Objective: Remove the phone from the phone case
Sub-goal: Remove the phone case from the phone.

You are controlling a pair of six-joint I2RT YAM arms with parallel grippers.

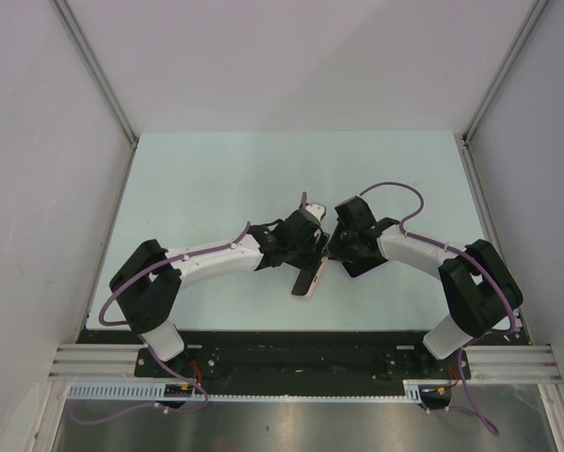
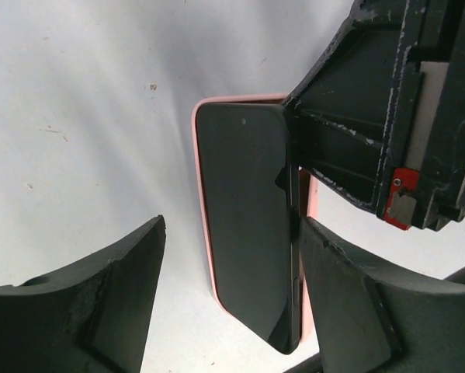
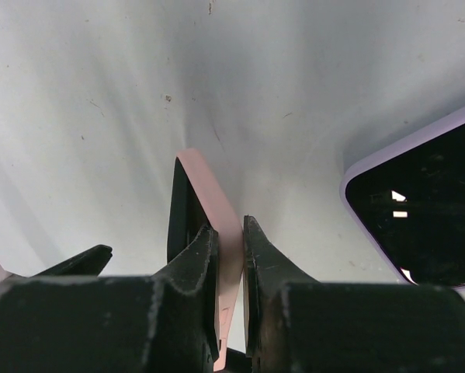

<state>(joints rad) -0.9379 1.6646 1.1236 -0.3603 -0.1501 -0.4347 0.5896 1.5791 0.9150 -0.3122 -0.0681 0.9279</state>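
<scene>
The right gripper [image 3: 228,227] is pinched shut on the pink wall of the phone case [image 3: 207,190], one finger inside against the dark phone [image 2: 244,225] and one outside. The left gripper [image 2: 234,221] stands wide open and holds nothing; the cased phone is between its fingers [image 2: 123,295], tilted up in the right gripper. Just right of the right gripper lies a second phone in a lilac case [image 3: 426,202].
</scene>
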